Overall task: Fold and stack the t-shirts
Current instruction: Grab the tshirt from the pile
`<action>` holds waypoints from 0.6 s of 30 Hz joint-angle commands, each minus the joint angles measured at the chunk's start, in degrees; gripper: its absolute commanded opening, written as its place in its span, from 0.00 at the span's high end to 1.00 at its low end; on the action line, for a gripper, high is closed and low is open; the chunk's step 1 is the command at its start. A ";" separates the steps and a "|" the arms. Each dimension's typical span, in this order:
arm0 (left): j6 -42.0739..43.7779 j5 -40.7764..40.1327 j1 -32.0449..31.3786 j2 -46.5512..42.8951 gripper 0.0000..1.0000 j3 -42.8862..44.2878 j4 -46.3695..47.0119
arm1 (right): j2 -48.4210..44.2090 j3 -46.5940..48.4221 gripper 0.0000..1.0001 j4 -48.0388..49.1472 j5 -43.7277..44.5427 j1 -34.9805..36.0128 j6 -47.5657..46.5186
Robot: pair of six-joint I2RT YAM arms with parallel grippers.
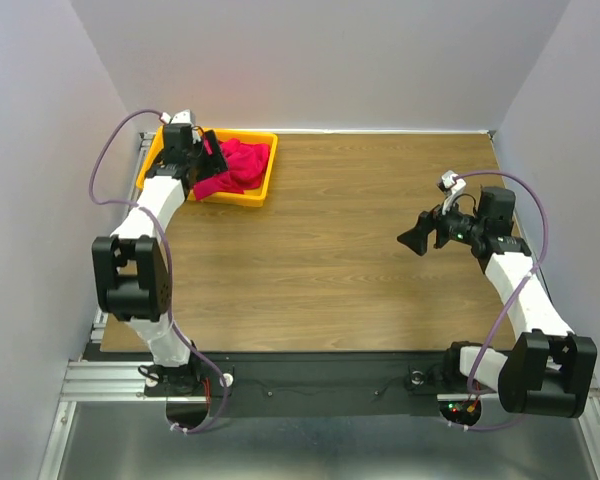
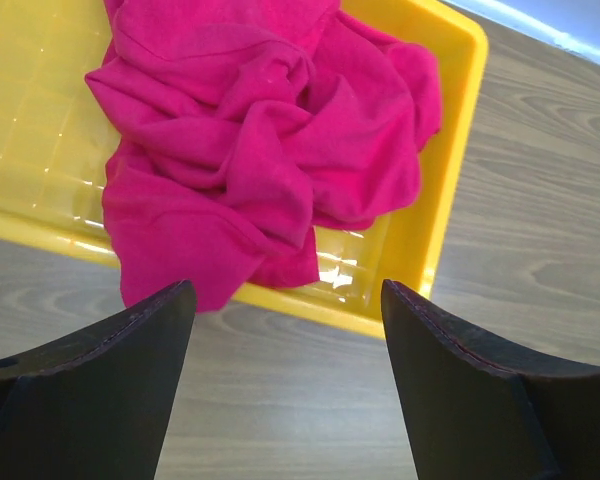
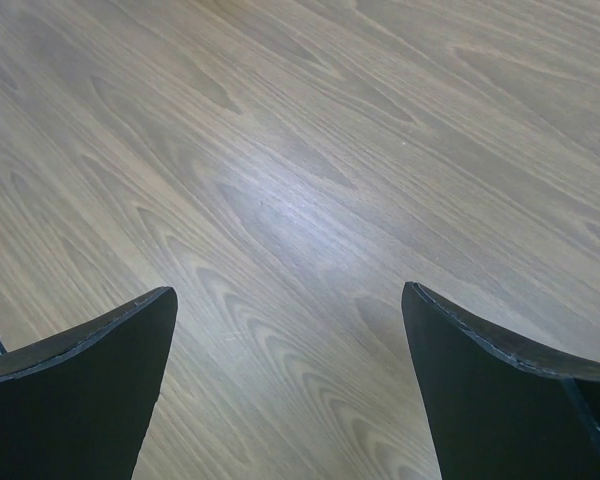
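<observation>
A crimson-pink t-shirt [image 1: 232, 165] lies in a wrinkled heap in the yellow tray [image 1: 261, 189] at the table's far left. In the left wrist view the heap [image 2: 250, 140] covers part of the tray [image 2: 445, 180] and one fold hangs over its near rim. My left gripper [image 1: 211, 150] is open and empty, held above the tray's left part; in its own view the gripper [image 2: 288, 300] is near the tray's near rim. My right gripper [image 1: 417, 240] is open and empty above bare table at the right, also seen in the right wrist view [image 3: 288, 300].
The wooden table [image 1: 360, 250] has grey walls on three sides. A metal rail [image 1: 110, 375] and the arm bases run along the near edge. The right wrist view shows only wood grain [image 3: 310, 170].
</observation>
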 commanded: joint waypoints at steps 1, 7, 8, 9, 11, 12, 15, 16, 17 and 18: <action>0.53 -3.41 0.15 3.76 0.15 7.07 -3.34 | -1.36 0.03 0.00 1.12 -2.32 -0.53 -0.62; 1.59 -5.96 0.15 11.58 0.19 13.93 -6.07 | -0.83 0.03 0.00 1.21 -2.23 -0.53 -0.36; 1.94 -6.05 0.15 12.46 0.22 15.67 -6.85 | -0.66 0.03 0.00 1.12 -2.14 -0.53 -0.44; 2.11 -6.05 0.15 13.26 0.23 16.48 -7.21 | -0.65 0.03 0.00 1.12 -2.06 -0.53 -0.36; 2.55 -6.05 0.15 15.45 0.28 18.49 -7.65 | -0.57 -0.06 0.00 1.12 -2.05 -0.53 -0.44; 2.73 -6.05 0.06 16.07 0.30 19.11 -7.83 | -0.57 -0.06 0.00 1.12 -2.05 -0.53 -0.45; 3.52 -5.44 0.15 19.84 0.37 21.66 -8.35 | -0.48 -0.15 0.00 1.21 -2.23 -0.62 -0.53; 3.61 -5.26 0.06 20.81 0.38 22.45 -8.62 | -0.39 -0.15 0.00 1.12 -2.23 -0.62 -0.45; 3.96 -4.74 0.06 22.48 0.42 24.03 -9.31 | -0.39 -0.15 0.00 1.12 -2.23 -0.79 -0.62; 4.14 -4.65 0.06 23.10 0.44 24.83 -9.67 | -0.48 -0.23 0.00 1.12 -2.23 -0.79 -0.53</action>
